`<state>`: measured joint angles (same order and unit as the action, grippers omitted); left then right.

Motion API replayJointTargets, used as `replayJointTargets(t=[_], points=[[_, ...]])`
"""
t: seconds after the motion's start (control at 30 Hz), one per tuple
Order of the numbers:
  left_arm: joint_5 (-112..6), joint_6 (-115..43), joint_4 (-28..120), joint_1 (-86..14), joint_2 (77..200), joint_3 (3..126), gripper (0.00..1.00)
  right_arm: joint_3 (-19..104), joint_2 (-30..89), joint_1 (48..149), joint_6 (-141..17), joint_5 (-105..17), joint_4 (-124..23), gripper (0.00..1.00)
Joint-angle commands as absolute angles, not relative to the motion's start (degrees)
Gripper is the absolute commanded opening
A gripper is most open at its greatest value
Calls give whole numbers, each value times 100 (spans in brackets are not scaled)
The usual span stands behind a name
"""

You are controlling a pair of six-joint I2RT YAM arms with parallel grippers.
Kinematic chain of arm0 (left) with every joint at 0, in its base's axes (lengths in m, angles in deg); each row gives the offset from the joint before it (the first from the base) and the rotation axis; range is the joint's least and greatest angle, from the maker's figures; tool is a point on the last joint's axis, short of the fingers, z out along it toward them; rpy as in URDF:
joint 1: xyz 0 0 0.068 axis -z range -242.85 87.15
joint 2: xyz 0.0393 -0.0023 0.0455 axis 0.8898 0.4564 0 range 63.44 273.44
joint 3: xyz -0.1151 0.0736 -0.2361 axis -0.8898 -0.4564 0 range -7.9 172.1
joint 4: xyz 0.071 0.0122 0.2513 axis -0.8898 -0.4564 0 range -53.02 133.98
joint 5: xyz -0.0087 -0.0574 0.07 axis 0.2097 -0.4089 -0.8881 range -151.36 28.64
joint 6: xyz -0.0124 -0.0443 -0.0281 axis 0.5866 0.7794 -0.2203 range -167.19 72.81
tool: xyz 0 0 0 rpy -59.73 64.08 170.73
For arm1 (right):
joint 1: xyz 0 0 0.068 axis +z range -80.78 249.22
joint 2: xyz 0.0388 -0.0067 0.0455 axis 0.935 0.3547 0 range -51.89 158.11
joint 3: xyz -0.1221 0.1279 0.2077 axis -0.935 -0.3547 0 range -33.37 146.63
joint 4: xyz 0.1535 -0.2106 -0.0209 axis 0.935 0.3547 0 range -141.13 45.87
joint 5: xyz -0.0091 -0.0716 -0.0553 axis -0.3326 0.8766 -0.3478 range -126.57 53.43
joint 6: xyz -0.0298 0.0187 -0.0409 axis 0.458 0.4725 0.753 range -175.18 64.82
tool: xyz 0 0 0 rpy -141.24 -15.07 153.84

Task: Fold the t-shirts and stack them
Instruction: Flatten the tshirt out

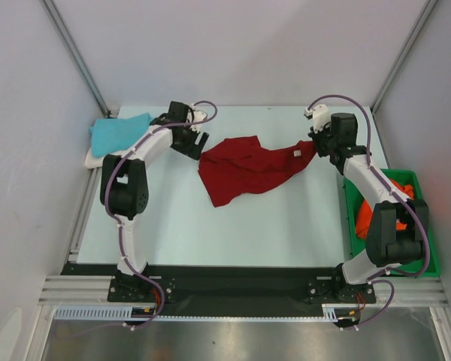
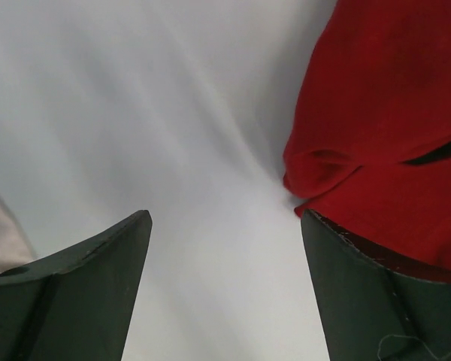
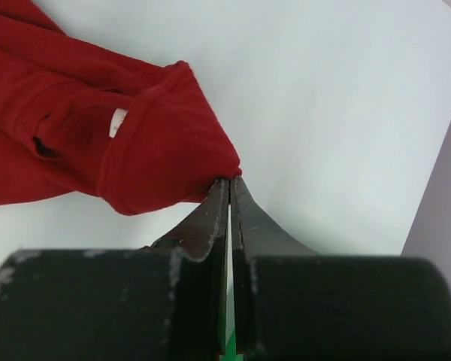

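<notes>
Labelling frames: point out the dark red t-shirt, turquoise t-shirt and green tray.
dark red t-shirt (image 1: 244, 169): top view, middle of cloth.
turquoise t-shirt (image 1: 116, 134): top view, centre of fold.
green tray (image 1: 349, 199): top view, left wall.

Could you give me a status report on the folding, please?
Right gripper shut on dark red shirt. Left gripper open beside its other end. Turquoise shirt far left, clear.

The left arm (image 1: 124, 192) rises from its base, bends at the elbow and angles toward the far side. The left gripper (image 1: 194, 141) points down with its fingers (image 2: 98, 263) spread wide, nothing between them. The right arm (image 1: 383, 218) bends the same way and stretches far and inward. The right gripper (image 1: 316, 147) is pinched tight on an edge of the dark red t-shirt (image 1: 244, 169).
</notes>
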<state>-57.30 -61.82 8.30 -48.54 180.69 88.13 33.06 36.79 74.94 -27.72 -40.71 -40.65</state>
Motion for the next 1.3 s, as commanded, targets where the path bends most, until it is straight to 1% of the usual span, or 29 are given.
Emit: replayJointTargets(t=[0.0, 0.17, 0.27, 0.3, 0.33, 0.37, 0.4, 0.47, 0.5, 0.57, 0.63, 0.77, 0.8, 0.87, 0.97, 1.13, 1.27], points=[[-5029, -6240, 541, -4817, 18655, 9509, 85, 3378, 3495, 7415, -2776, -4088, -4313, 0], [-4940, -6389, 329, -4685, 19017, 9888, 83, 3299, 3486, 7406, -2837, -4123, -4401, 0], [-4756, -6328, 241, -4667, 19167, 10046, 79, 3229, 3468, 7415, -2793, -4097, -4445, 0], [-4695, -6336, 215, -4667, 19176, 10056, 69, 3211, 3468, 7406, -2793, -4071, -4462, 0], [-4581, -6336, 197, -4667, 19167, 10082, 64, 3185, 3459, 7397, -2793, -4070, -4471, 0], [-4536, -6362, 171, -4667, 19141, 10091, 56, 3167, 3459, 7397, -2793, -4070, -4480, 0], [-4475, -6424, 153, -4667, 19115, 10091, 34, 3158, 3451, 7388, -2802, -4070, -4489, 0], [-4378, -6459, 127, -4676, 18888, 9995, 10, 3123, 3424, 7362, -2837, -4097, -4515, 0], [-4404, -6468, 153, -4685, 18790, 9925, 0, 3114, 3416, 7353, -2846, -4105, -4524, 0], [-4526, -6494, 214, -4676, 18501, 9601, 0, 3097, 3407, 7353, -2872, -4114, -4524, 0], [-4754, -6486, 477, -4676, 17886, 9223, 0, 3105, 3354, 7353, -2898, -4106, -4498, 0], [-5133, -6678, 1145, -4676, 16534, 7731, 0, 3158, 3205, 7318, -3056, -4132, -4524, 0], [-5221, -6731, 1303, -4633, 16104, 7527, 0, 3219, 3170, 7327, -3092, -4123, -4515, 0], [-5248, -6889, 1296, -4580, 15724, 7210, 0, 3325, 3152, 7327, -3144, -4149, -4463, 0], [-5300, -6908, 1252, -4527, 15126, 7085, 0, 3588, 3073, 7327, -3311, -4158, -4445, 0], [-5642, -7170, 979, -4518, 14546, 7533, 1, 4098, 2792, 7309, -3488, -4281, -4042, 0], [-5906, -7820, 1217, -4518, 13493, 7419, 1, 4239, 2082, 7318, -3453, -4570, -3690, 0]])
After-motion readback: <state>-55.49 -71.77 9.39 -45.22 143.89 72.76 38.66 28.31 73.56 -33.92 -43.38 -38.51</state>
